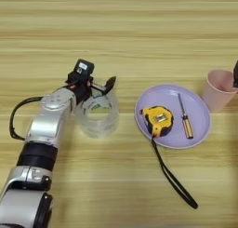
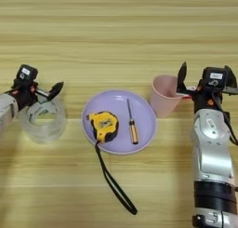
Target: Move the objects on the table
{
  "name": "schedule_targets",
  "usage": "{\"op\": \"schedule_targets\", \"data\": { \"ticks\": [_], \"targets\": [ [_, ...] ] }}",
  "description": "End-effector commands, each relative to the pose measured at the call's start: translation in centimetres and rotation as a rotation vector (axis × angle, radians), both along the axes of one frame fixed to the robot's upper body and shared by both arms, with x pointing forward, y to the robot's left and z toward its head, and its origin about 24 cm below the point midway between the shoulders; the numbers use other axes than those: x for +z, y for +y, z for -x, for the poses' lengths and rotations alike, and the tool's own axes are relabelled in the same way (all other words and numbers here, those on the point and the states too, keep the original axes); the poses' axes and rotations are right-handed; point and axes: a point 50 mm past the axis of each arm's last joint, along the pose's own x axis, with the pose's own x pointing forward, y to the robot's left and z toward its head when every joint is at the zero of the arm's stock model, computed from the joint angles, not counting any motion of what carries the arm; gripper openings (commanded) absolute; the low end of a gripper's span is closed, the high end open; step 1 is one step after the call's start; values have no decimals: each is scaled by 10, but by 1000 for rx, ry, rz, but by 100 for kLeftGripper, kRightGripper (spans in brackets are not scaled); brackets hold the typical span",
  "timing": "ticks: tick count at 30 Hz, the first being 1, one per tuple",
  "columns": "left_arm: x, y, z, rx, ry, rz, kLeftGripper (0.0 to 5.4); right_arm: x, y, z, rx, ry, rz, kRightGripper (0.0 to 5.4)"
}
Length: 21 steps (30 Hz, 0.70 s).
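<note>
Left hand sits at centre left of the frame, right over the tape roll; fingers apart, one black finger poking out over the roll's far rim, the other side by the rim nearest the arm. Contact with the roll: cannot tell. Roll stands on the counter, just left of the purple plate, not touching it.

Tape measure lies on the left part of the plate, yellow-black body flat. Its black strap runs off the plate's near rim onto the counter toward lower right.

Screwdriver lies on the plate right of the tape measure, handle toward the near side.

Pink cup stands upright just right of the plate.

Right hand at right of the frame beside the cup, fingers apart, one finger over the cup's right rim, holding nothing.
</note>
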Motion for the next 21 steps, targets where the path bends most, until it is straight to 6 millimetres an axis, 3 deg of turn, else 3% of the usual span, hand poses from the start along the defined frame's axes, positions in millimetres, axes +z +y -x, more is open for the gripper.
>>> {"op": "schedule_targets", "data": {
  "ticks": [1, 5, 9, 16, 21],
  "targets": [
    [20, 2, -9, 35, -108, 72, 538, 4, 1, -2, -1, -8, 0, 540],
    [33, 7, -18, 107, -197, 181, 538, 5, 0, -2, -5, -14, 3, 540],
    [38, 25, -32, 268, -300, 175, 538, 7, -1, -1, -11, -25, 15, 540],
    [16, 42, -39, 452, -319, 100, 538, 7, -3, 1, -14, -29, 20, 540],
    [5, 41, -38, 470, -305, 38, 538, 16, -8, 8, -20, -59, 47, 540]
  ]
}}
